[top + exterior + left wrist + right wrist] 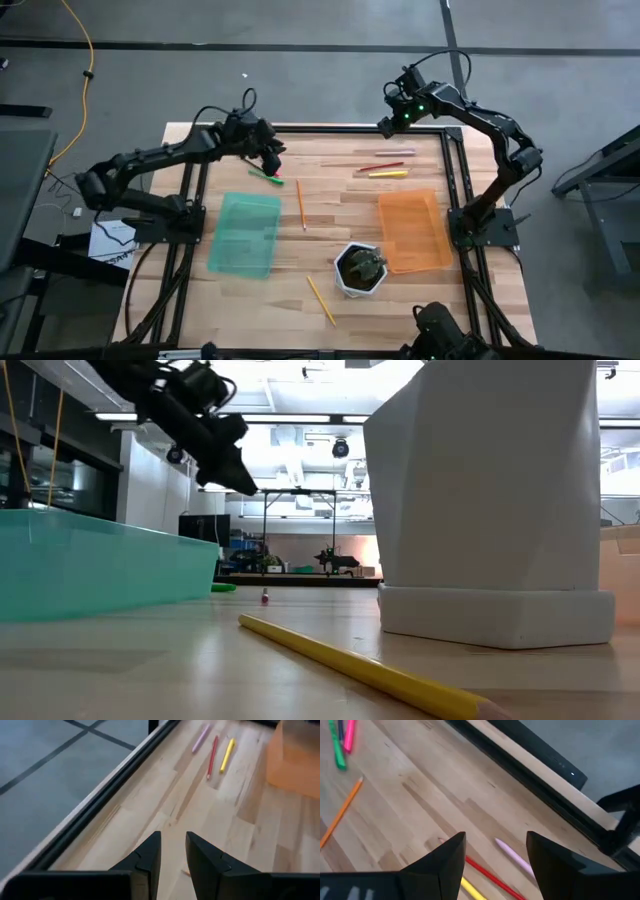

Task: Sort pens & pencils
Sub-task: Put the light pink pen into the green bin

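My left gripper (270,158) hangs above the table (225,460) at its far left, just beyond a green pen (265,177) that lies beside a pink pen (349,735). Its fingers stand a little apart (173,851) with nothing between them. An orange pencil (300,203) lies flat mid-table and a yellow pencil (320,299) near the front edge. My right gripper (385,126) is open (495,845) over the far right, above a pale pink pen (395,152), a red pencil (380,165) and a yellow pen (388,174).
A green tray (245,233) sits left of centre and an orange tray (413,230) at the right. A white pot with a plant (360,268) stands between them near the front. A black frame rail (350,129) runs along the far edge.
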`<action>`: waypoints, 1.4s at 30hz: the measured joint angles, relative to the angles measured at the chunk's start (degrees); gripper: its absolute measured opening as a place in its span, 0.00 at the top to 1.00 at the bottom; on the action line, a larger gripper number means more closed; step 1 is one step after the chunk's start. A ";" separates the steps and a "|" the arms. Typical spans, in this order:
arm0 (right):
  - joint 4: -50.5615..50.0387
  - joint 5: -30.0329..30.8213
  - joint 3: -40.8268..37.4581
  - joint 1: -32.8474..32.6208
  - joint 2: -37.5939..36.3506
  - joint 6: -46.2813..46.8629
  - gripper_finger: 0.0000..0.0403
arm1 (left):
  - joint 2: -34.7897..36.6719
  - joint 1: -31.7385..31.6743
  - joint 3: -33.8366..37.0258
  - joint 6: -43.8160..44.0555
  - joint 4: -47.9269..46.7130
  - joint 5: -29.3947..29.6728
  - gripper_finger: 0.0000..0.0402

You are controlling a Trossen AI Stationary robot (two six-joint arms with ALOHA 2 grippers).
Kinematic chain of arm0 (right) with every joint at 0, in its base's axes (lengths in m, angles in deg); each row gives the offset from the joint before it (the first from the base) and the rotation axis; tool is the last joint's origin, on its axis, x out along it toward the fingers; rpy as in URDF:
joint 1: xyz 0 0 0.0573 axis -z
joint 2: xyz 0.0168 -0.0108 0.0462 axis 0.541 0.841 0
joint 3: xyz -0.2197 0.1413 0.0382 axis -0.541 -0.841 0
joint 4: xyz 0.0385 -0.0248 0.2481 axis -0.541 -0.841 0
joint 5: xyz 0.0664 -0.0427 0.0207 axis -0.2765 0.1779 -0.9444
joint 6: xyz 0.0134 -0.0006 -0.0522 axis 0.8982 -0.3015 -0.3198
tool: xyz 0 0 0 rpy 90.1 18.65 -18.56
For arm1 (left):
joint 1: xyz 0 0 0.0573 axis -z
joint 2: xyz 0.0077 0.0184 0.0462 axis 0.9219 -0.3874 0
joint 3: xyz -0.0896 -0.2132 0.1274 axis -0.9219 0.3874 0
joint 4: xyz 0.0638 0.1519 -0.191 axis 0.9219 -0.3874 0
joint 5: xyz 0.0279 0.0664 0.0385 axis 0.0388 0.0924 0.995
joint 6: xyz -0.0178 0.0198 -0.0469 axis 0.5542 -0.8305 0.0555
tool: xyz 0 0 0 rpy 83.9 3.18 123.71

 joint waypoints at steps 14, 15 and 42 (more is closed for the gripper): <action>-1.28 0.02 0.00 2.62 4.25 -5.37 0.51 | -6.21 -0.80 -3.74 1.15 -0.54 0.62 0.80; -1.27 0.02 0.00 2.64 4.73 -6.07 0.51 | -6.21 -0.77 -3.74 1.20 -0.75 0.66 0.80; -9.43 16.95 0.00 -5.54 7.68 -19.39 0.51 | -6.21 -0.97 -3.74 5.98 -4.66 0.44 0.80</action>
